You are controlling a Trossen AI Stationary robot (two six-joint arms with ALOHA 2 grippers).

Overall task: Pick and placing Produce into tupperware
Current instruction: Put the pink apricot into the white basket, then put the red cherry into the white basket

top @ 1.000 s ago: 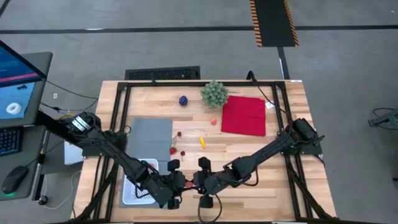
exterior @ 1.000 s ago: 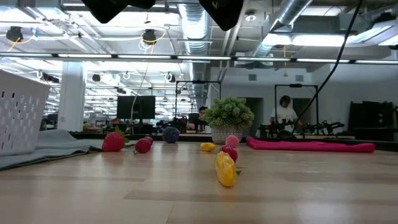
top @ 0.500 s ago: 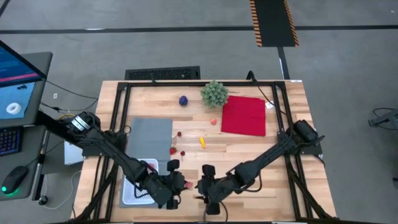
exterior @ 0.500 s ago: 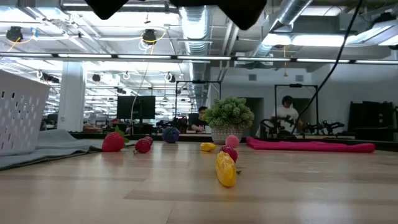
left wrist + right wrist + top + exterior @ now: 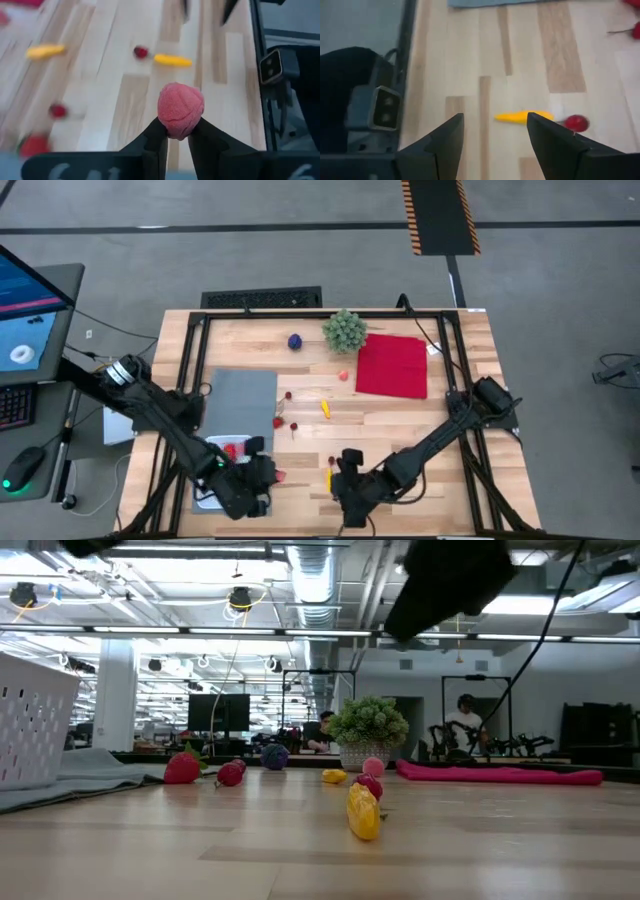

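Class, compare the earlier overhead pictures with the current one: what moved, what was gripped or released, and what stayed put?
The left hand, gripping a pink fruit, swung left toward the tupperware. The right hand opened and drew back to the right, leaving a yellow piece and a small red one on the wood. The plant, red cloth and purple ball stayed.

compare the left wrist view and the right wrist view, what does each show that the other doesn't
Only the left wrist view shows the left hand shut on a pink fruit, with a second, blurred yellow piece farther off.

Only the right wrist view shows the right hand open and empty, and an edge of the grey mat.

Both show the wooden table, a yellow piece lying on it beside a small red piece, and the low camera at the table's edge.
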